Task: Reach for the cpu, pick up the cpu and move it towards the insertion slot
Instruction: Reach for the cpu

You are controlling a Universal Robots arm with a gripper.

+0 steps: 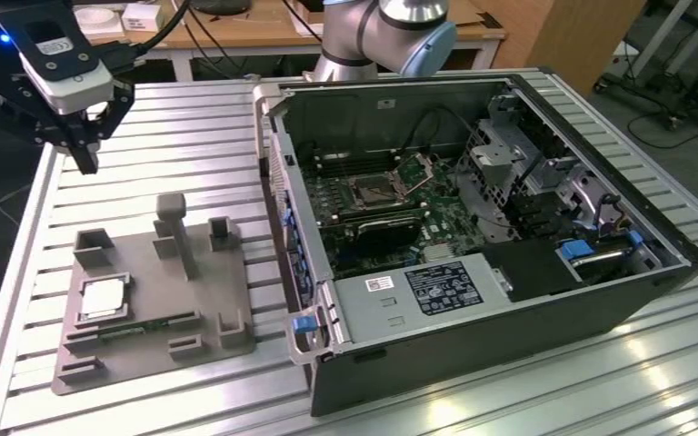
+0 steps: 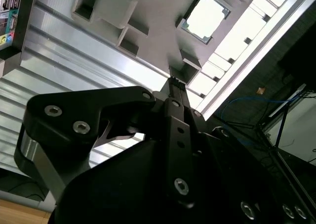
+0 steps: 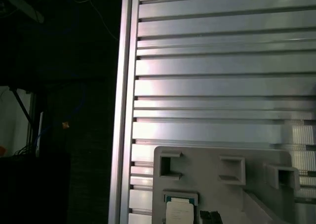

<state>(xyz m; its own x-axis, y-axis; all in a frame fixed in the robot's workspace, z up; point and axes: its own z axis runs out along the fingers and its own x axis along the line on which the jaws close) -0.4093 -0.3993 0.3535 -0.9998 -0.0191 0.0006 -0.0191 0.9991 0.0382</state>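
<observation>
The empty claw [image 1: 84, 162], pinched narrow, hangs well apart from the chip [image 1: 103, 298]; reaching it probably needs a wider, square approach.

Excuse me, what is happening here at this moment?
The robot arm's gripper hangs shut and empty above the slatted metal table, apart from the cpu. The cpu lies untouched in a grey holder tray on the table. The insertion slot is inside the open computer case beside that tray.
</observation>
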